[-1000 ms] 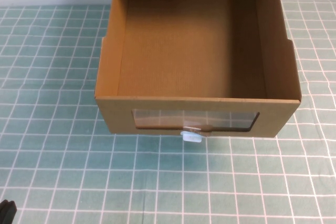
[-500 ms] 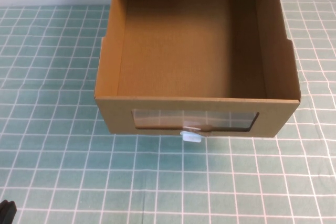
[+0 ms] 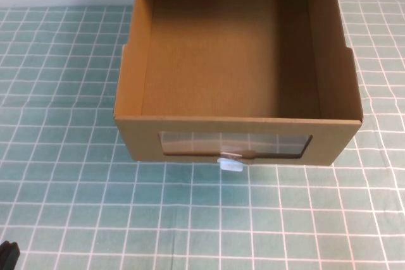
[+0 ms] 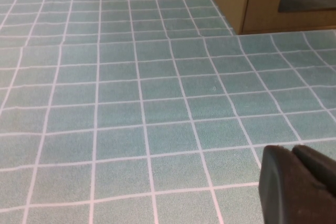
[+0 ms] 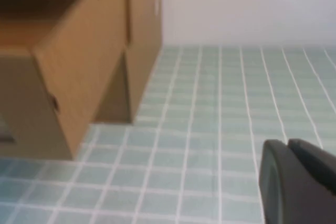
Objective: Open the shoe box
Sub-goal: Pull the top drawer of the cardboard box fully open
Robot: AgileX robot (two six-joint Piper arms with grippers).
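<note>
Because the brown corrugated-cardboard shoe box looks light and stiff but crushable, the small white pull tab under its clear window seems the best hold. It sits mid-worktop, tray drawn out, well apart from the left hand by the near-left corner and the right hand off its right side. Both are pinched closed and empty.

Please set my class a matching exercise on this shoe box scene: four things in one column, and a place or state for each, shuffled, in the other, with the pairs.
Things
1. shoe box drawer
2. pull tab
3. left gripper
4. right gripper

Place or state
A. near-left of the box, apart from it
B. pulled out, empty
C. right of the box, apart from it
D. white, at the drawer front's lower edge

Pairs: 1-B, 2-D, 3-A, 4-C
</note>
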